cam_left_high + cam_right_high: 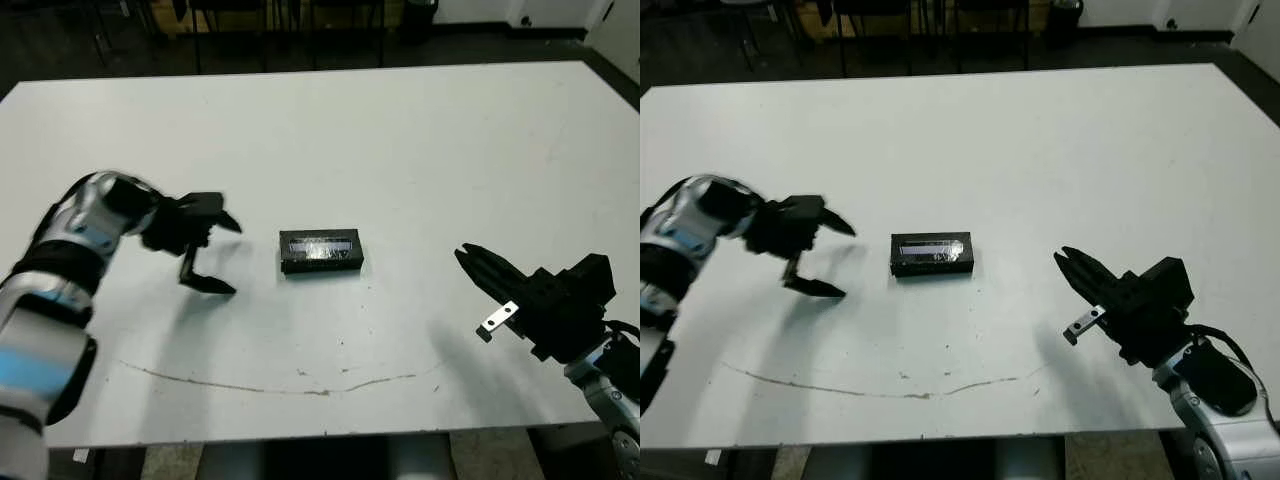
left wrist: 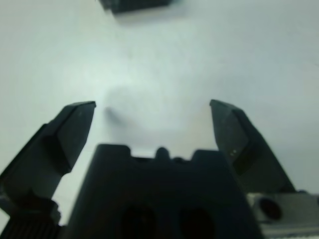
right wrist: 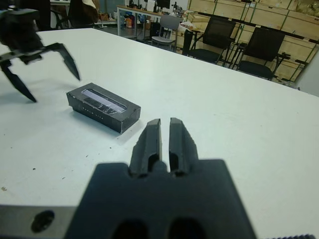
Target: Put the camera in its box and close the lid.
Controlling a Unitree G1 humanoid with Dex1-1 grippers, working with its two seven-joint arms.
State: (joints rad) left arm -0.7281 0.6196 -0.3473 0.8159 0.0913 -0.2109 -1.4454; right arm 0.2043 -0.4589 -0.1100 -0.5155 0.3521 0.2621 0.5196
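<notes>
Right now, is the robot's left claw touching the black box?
Apart. The left eye view shows bare white table between the open left gripper and the closed box, whose lid is on.

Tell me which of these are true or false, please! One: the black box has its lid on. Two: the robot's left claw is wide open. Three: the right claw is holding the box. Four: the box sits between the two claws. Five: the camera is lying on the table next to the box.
1. True. The lid sits shut on the box.
2. True. The left gripper has its fingers spread wide.
3. False. The right gripper is shut on nothing and is apart from the box.
4. True. The box lies on the table between both grippers.
5. False. No camera shows anywhere on the table.
</notes>
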